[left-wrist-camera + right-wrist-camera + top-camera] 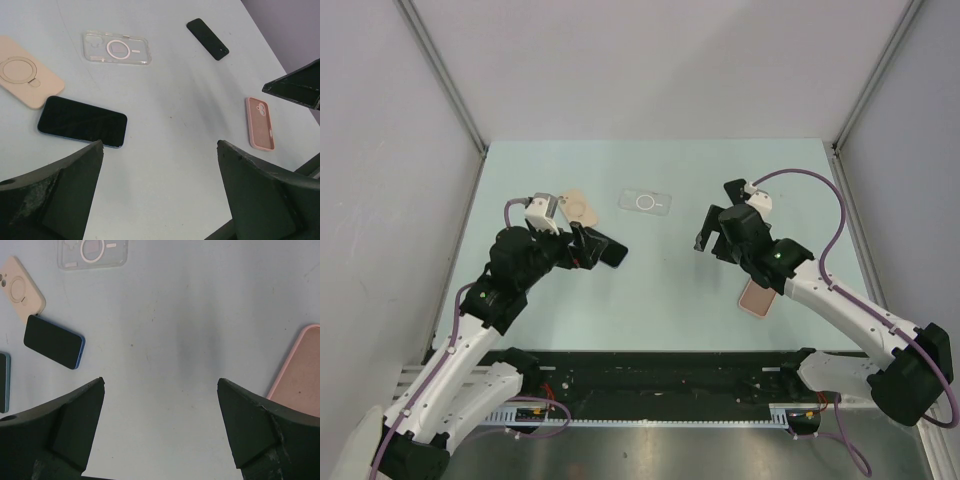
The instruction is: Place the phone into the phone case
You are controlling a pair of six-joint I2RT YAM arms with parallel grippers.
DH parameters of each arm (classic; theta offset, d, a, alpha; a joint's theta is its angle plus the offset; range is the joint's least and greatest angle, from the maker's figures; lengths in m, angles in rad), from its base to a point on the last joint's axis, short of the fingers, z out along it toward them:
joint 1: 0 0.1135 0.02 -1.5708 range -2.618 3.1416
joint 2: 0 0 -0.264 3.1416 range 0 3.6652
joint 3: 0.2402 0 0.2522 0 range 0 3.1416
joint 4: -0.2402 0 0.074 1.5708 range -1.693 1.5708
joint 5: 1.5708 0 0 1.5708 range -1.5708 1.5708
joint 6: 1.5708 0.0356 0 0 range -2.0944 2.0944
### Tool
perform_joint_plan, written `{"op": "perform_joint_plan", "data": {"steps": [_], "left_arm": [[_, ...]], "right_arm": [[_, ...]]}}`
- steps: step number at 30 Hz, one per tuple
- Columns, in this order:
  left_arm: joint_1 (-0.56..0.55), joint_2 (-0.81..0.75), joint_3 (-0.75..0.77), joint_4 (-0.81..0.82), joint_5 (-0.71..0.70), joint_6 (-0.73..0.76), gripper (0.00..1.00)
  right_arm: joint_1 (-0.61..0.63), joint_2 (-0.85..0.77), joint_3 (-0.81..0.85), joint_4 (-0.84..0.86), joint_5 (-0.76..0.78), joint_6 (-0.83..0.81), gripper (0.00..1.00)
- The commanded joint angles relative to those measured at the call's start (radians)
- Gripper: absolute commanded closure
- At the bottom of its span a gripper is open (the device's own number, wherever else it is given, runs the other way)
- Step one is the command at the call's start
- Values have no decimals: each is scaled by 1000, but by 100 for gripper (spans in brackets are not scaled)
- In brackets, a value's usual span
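Observation:
A dark phone with a blue edge (82,122) lies face up on the table beside a beige case with a ring (25,72). It also shows in the top view (615,253) and the right wrist view (54,341). A clear case (646,202) lies at the far middle. A pink case (758,297) lies open side up by the right arm. A second black phone (207,39) lies to the right of the clear case. My left gripper (588,248) is open and empty, just short of the blue-edged phone. My right gripper (720,235) is open and empty above bare table.
Another dark phone (2,382) shows at the left edge of the right wrist view. The beige case (582,207) sits far left of the clear case. White walls enclose the table (660,300) on three sides.

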State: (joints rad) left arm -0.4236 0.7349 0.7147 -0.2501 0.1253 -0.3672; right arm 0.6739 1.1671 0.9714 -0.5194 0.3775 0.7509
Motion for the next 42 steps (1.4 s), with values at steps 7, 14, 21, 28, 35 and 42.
{"op": "perform_joint_plan", "data": {"steps": [7, 14, 21, 28, 35, 42], "left_arm": [[-3, -3, 15, 32, 17, -19, 0], [-3, -12, 8, 35, 30, -24, 0], [-3, -14, 6, 40, 33, -21, 0], [-3, -23, 3, 34, 17, -18, 0], [-3, -40, -14, 49, 2, -6, 0], [-1, -29, -6, 35, -15, -4, 0]], "right_arm": [[-89, -11, 33, -77, 49, 19, 0], [-344, 133, 33, -227, -20, -71, 11], [-390, 307, 33, -196, -100, -131, 48], [-389, 411, 23, -169, -111, -93, 60], [-389, 437, -34, -137, -130, -78, 63], [-390, 450, -63, -90, -157, -78, 71]]}}
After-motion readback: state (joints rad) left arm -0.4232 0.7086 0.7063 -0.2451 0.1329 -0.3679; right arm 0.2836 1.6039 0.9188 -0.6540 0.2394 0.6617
